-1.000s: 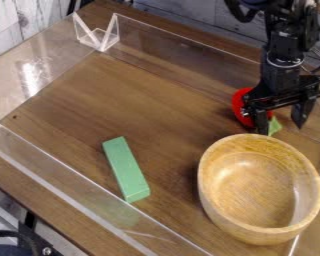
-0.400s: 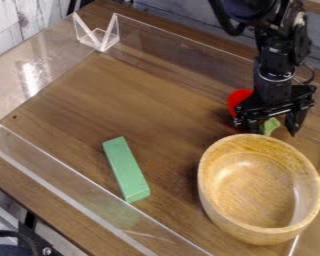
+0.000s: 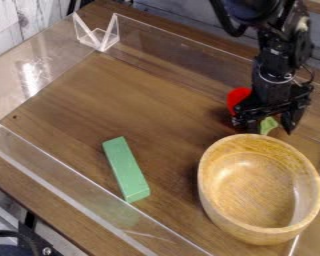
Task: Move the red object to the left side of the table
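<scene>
The red object (image 3: 238, 99) is a small bright red toy with a green leafy end, lying on the brown table (image 3: 136, 100) near its right side. My black gripper (image 3: 267, 120) points down right over it, open, its fingers straddling the toy's right part. One finger (image 3: 240, 118) stands in front of the red body and the green end shows between the two fingers. Nothing is gripped.
A large wooden bowl (image 3: 260, 187) sits just in front of the gripper at the lower right. A green rectangular block (image 3: 124, 168) lies near the front wall. Low clear acrylic walls (image 3: 49, 60) edge the table, and a clear folded piece (image 3: 96, 32) stands at the back left.
The gripper has shifted slightly left and a touch lower around the red toy. Its fingers stay open and the toy has moved slightly left.
</scene>
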`<state>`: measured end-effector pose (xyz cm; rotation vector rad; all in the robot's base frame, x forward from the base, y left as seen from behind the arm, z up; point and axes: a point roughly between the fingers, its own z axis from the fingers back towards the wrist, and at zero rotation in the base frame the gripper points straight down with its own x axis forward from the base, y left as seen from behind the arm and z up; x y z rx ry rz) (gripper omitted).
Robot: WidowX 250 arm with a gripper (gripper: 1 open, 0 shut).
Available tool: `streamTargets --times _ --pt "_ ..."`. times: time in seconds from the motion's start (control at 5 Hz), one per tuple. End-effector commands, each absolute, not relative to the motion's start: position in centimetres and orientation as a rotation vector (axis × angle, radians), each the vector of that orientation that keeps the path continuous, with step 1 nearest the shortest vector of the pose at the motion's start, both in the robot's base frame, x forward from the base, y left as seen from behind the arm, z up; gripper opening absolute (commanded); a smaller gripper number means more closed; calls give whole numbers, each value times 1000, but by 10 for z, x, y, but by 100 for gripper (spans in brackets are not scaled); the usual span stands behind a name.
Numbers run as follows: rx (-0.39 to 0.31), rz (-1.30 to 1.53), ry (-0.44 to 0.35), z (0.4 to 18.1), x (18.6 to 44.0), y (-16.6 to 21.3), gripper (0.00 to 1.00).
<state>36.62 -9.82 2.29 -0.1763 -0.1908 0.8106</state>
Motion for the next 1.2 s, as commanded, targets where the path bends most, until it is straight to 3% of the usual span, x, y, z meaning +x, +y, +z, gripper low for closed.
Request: streamTargets --times 0.0,0.2,0.4,0.6,1.0 --pt "-217 838 -288 58 375 -95 100" --pt "-209 871 -315 63 376 -89 100" --pt "-200 928 -324 71 375 -80 0" --pt "-195 953 -331 70 369 -77 0" --pt "-269 964 -353 108 364 -69 0"
